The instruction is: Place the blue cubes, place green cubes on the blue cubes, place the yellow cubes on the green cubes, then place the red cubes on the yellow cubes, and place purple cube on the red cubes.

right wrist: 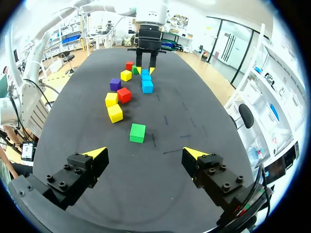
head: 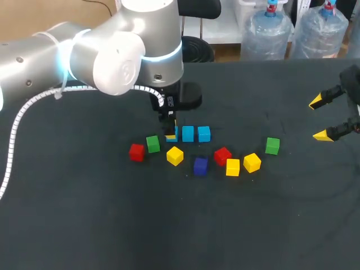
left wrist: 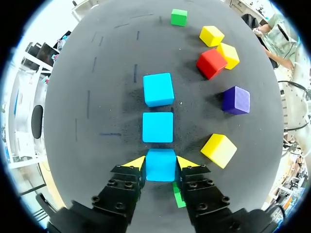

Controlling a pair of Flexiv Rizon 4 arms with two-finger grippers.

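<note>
At table centre, the left gripper [left wrist: 161, 163] stands over a row of three blue cubes, fingers pointing down. Its yellow fingertips [left wrist: 137, 162] press on two opposite sides of the first blue cube [left wrist: 161, 169], which sits on the black table [head: 84, 225]. The finger gap is narrow, set by the cube's width.

Directions below use a dial laid flat on the table, with 12 o'clock pointing away from the robot base.

1. Blue row: the second blue cube [head: 188, 133] lies at 3 o'clock of the first, just beside it with a small gap. The third blue cube [head: 203, 133] follows at 3 o'clock, spaced the same way.
2. At 8 o'clock of the first blue cube lies the near green cube [head: 152, 144], with the left red cube [head: 136, 152] just beside it, again at 8 o'clock.
3. At 6 o'clock of the first blue cube lies the lone yellow cube [head: 175, 156].
4. At 6 o'clock of the third blue cube lies the purple cube [head: 200, 165].
5. At 4 o'clock of the third blue cube lies the right red cube [head: 223, 155]. The inner yellow cube [head: 233, 167] and the outer yellow cube [head: 252, 162] are just beside it.
6. The far green cube [head: 272, 145] lies alone at 3 o'clock of the group.

The right gripper [right wrist: 146, 154] hangs near the table's 3 o'clock edge, well apart from all cubes. Its fingers are spread wide, with only bare table between them.
</note>
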